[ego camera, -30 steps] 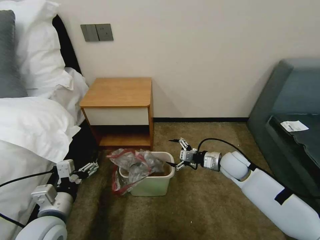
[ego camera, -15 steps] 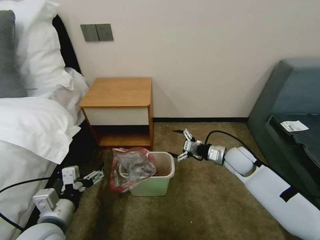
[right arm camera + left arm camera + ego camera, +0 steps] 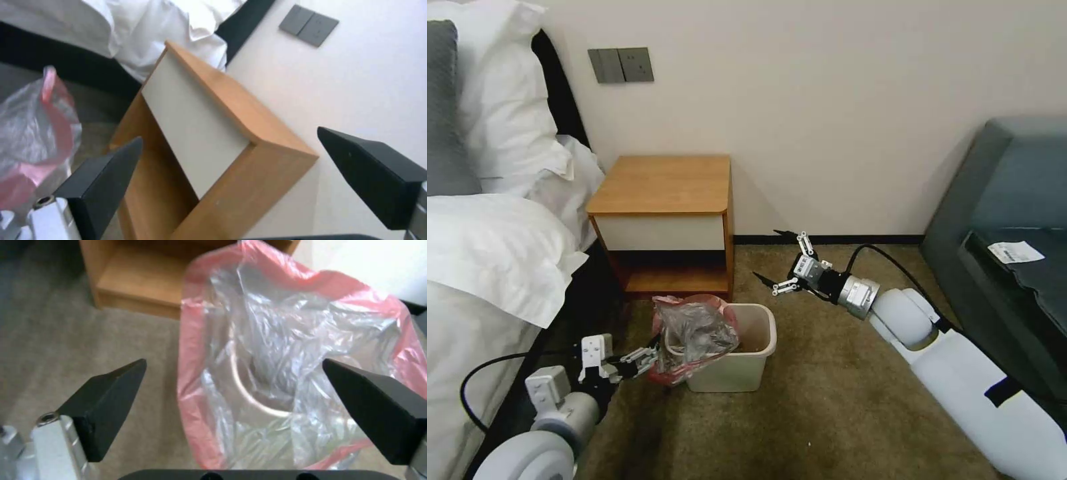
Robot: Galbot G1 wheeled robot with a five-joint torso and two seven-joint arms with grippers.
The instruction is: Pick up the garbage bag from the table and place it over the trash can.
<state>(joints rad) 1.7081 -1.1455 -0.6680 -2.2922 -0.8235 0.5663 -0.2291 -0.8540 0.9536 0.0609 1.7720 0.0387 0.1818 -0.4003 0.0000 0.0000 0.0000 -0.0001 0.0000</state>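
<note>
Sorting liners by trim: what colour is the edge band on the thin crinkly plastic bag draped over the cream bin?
Red, pinkish where light passes through the garbage bag; left wrist view.

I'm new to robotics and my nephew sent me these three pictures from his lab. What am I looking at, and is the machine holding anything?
It is a two-armed robot on wheels, working in a bedroom. The wide picture comes from a camera on its head, looking down at the carpet. The other two come from cameras on its wrists, so the black wedges at their edges are the robot's own fingers.

On the floor stands a cream trash can in front of a wooden table. A crinkly garbage bag with a red band is draped over the side of the can nearer the bed, only partly covering the rim.

The left gripper is open, right beside the bag's red edge. The right gripper hangs open above the carpet, away from the can. Neither one holds anything.
</note>
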